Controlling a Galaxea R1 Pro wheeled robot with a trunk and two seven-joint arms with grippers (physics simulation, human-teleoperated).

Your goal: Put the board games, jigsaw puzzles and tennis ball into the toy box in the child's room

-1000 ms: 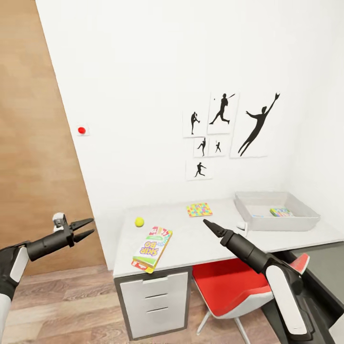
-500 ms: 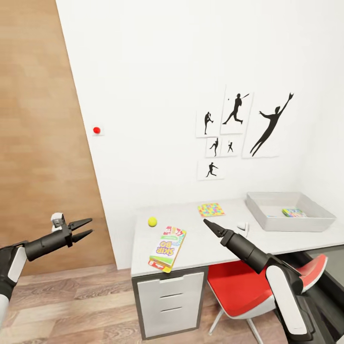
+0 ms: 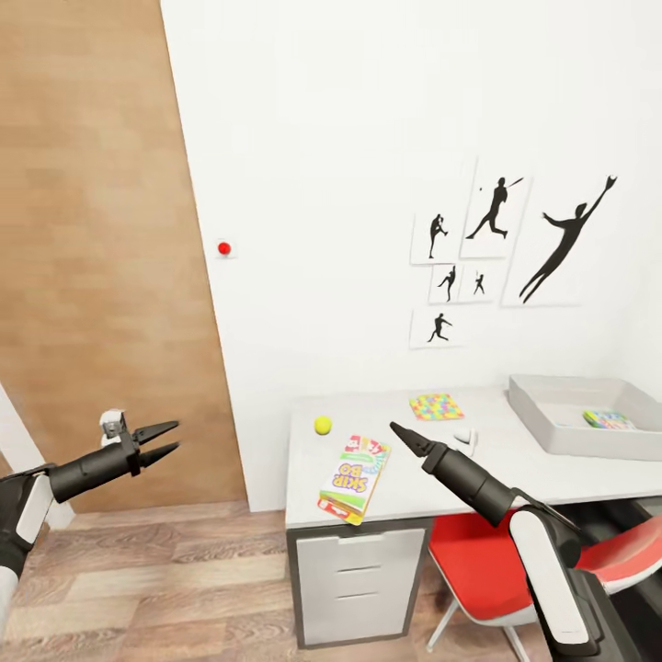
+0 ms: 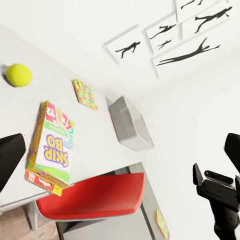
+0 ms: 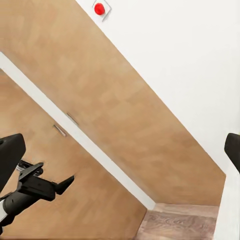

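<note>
Where wood floor [image 3: 184, 570] meets white wall [image 3: 368, 138], the table [image 3: 432, 478] stands.

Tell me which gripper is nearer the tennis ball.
Right. The right gripper hangs over the table's front part, well away from the tennis ball; the left gripper hovers off the table, over the floor.

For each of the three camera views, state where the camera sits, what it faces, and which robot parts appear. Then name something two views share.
Head view: high on the robot, facing the table and wall; both arms, left pincer, right pincer.
Left wrist view: faces the board game, tennis ball, toy box; right pincer.
Right wrist view: faces the wood panel; left pincer.
Shared: head and left wrist both show the board game.
</note>
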